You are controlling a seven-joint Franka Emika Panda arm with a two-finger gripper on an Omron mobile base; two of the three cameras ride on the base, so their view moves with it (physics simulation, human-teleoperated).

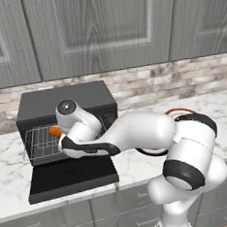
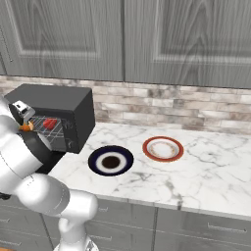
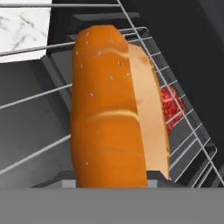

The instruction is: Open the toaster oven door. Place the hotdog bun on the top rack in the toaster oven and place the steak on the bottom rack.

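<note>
The gripper (image 1: 59, 138) is clamped on the bun (image 3: 111, 109), which stands between its 2 fingers and pokes out in front of the hand. In the left base view the bun's orange end (image 1: 54, 131) shows at the mouth of the oven (image 1: 67, 122), at the height of the top rack (image 1: 39, 137). The steak (image 3: 172, 106) lies behind the bun on a wire rack inside; I cannot tell which rack. The door (image 1: 72, 177) lies flat open on the counter (image 2: 196, 171). To the right sit a dark plate (image 2: 111, 160) and a red-rimmed plate (image 2: 163, 148).
</note>
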